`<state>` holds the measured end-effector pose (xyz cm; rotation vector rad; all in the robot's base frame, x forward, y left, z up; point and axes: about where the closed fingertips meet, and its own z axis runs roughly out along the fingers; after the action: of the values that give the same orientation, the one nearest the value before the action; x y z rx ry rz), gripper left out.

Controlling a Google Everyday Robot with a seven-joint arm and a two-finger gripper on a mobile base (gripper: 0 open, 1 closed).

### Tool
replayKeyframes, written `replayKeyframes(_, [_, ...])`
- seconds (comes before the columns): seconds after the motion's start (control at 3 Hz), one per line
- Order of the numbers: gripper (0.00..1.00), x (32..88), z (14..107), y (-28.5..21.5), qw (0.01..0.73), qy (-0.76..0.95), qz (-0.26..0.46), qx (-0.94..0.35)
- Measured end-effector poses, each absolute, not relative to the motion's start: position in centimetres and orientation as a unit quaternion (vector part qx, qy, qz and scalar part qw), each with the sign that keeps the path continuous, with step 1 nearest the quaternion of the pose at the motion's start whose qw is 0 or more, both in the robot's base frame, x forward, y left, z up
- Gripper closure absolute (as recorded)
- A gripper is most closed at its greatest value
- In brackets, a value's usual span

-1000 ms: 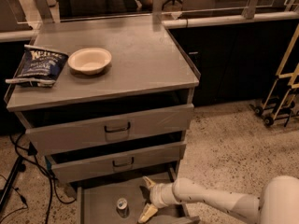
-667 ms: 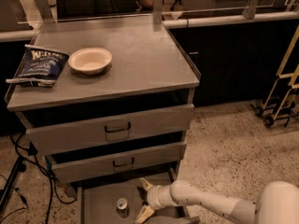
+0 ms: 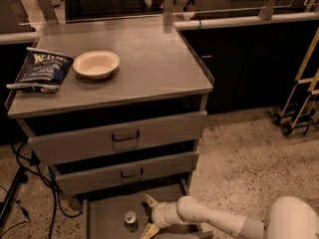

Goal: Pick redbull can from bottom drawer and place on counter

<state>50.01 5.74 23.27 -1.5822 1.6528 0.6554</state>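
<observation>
Two tan fingers (image 3: 149,200) of the tool (image 3: 148,215) are seen spread wide, released, low over the floor of the bottom drawer (image 3: 107,222). The redbull can (image 3: 130,219) is stood upright just beside their gap, on the side away from the white arm (image 3: 214,218), and is not clasped; whether it is touched cannot be told. Only its silver top is clearly made out. The drawer's front and the arm are cut off by the lower edge. Above, a bowl (image 3: 96,64) and a chip bag (image 3: 42,69) are carried on the tabletop (image 3: 149,63).
</observation>
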Motion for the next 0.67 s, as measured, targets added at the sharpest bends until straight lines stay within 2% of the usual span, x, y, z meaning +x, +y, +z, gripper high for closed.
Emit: replayKeyframes(0.67, [0.00,51.0,20.4,8.9,0.391,0.627,0.275,-0.615])
